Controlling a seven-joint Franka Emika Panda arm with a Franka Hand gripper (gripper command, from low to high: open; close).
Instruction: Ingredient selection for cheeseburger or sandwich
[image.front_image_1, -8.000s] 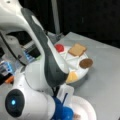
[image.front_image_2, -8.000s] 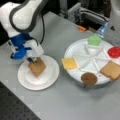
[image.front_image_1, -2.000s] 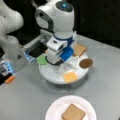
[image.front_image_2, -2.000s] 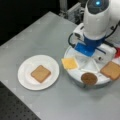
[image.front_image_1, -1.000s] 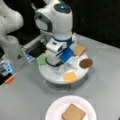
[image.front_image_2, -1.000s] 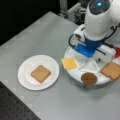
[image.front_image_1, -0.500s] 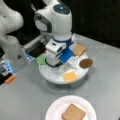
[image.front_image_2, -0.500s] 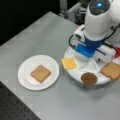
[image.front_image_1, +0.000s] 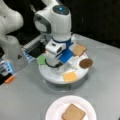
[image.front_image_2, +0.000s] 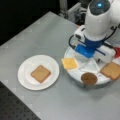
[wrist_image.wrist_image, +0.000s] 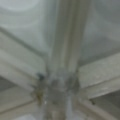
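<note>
My gripper (image.front_image_1: 56, 62) hangs low over the middle of the white divided tray (image.front_image_1: 53, 77), its fingers hidden under the blue and white hand. Around it in the tray lie an orange cheese square (image.front_image_1: 70, 76), a dark brown patty (image.front_image_1: 86, 63), a toast square (image.front_image_1: 79, 50) and green lettuce (image.front_image_1: 41, 60). A front view shows the gripper (image.front_image_2: 88, 53), the cheese (image.front_image_2: 69, 63), the patty (image.front_image_2: 89, 78), the toast (image.front_image_2: 111, 70) and a bit of red tomato (image.front_image_2: 117, 52). A second toast square (image.front_image_2: 40, 73) lies alone on the white plate (image.front_image_2: 27, 83). The wrist view shows only the tray's dividers (wrist_image.wrist_image: 61, 75), very close.
My own white robot arm's base (image.front_image_1: 11, 47) stands at a front view's left, with a small orange and blue object (image.front_image_1: 8, 72) beside it. The grey table (image.front_image_2: 45, 32) ends at a dark perforated edge (image.front_image_2: 12, 110) at a front view's bottom left.
Eight seconds ago the arm was over the white plate by the toast; it now stands over the tray. Over the last two seconds it has barely moved.
</note>
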